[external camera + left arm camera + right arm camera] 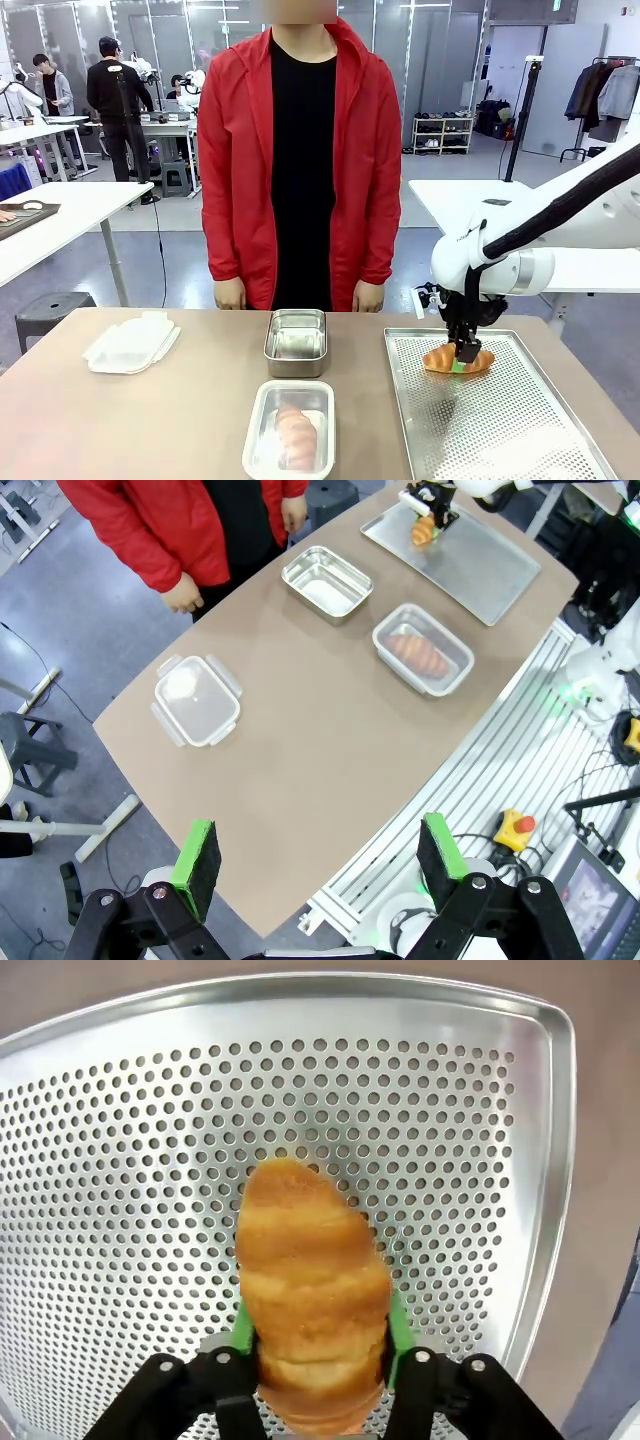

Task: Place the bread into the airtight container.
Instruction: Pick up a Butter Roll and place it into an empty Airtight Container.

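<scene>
Right gripper points down, fingers clamped; left gripper (raised high) spread wide

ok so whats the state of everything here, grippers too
right gripper, shut on the croissant
croissant, gripped at the far end of the tray
left gripper, open, holding nothing
clear container, uncovered, one bread inside
steel container, open, empty
lid, off, lying flat on the table
tray, bare apart from the croissant
</scene>
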You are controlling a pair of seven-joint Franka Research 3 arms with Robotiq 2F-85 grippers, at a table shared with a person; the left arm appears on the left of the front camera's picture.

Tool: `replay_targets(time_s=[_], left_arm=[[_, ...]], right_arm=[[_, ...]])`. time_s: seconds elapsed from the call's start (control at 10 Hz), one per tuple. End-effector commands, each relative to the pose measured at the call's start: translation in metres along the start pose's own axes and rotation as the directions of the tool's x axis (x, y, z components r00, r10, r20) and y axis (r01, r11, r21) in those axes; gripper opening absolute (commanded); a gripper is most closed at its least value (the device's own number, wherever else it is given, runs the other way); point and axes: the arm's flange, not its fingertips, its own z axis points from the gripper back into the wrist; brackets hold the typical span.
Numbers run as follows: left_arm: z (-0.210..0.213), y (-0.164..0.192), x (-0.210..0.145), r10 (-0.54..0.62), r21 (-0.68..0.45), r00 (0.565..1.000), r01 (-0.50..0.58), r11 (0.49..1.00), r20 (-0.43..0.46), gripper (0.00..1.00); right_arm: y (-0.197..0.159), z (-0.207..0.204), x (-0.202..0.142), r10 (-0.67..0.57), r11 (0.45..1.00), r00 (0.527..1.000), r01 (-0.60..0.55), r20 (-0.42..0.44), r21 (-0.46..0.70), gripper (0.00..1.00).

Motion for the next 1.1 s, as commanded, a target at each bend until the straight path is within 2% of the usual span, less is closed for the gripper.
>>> replay_targets(time_s=[0.0, 0.2, 0.4, 1.0], left_arm=[[0.001, 0.0, 0.001, -0.003, -0.002, 1.0, 0.003, 1.0, 0.001, 1.0], [0.001, 0.0, 0.001, -0.003, -0.002, 1.0, 0.003, 1.0, 0.001, 1.0], [0.001, 0.0, 0.001, -0.003, -0.002, 1.0, 0.003, 1.0, 0.001, 1.0], [0.001, 0.0, 0.001, -0.003, -0.002, 1.0, 0.003, 1.0, 0.001, 1.0]], right_arm=[[-0.001, 0.014, 0.005, -0.024, 0.999, 0.999, 0.026, -0.047, 0.022, 0.42], [-0.001, 0.037, 0.014, -0.045, 0.998, 0.996, 0.047, -0.082, 0.03, 0.42], [-0.001, 0.063, 0.041, -0.098, 0.994, 0.992, 0.102, -0.078, 0.049, 0.42], [0.002, 0.13, 0.219, -0.222, 0.975, 0.969, 0.221, -0.104, -0.021, 0.42]])
